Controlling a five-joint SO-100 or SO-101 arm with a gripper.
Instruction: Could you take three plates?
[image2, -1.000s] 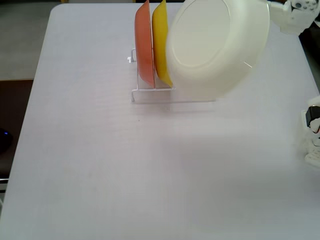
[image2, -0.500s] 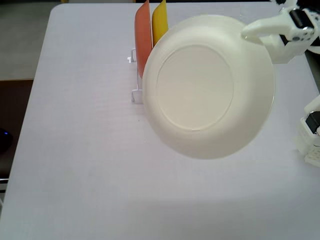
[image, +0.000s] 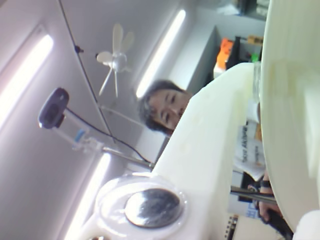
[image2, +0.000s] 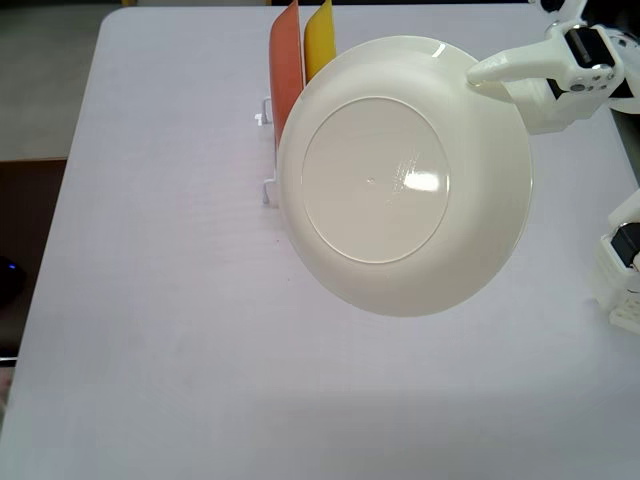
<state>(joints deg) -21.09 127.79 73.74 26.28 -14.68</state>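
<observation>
While lifted, jaws pinch the cream-white plate (image2: 400, 180) — its rim.

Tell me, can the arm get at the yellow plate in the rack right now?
Probably not yet. The end effector is shut on the cream-white plate, which it holds up over the table, covering much of the rack. The yellow plate stands behind it beside the orange plate, so the arm must unload first.

No words or numbers can be read for sure. In the wrist view, a paper (image: 248, 147) at the right side of the frame, between the white arm part and the big cream plate (image: 292, 110), has some blue letters, but they are too blurry to read.
</observation>
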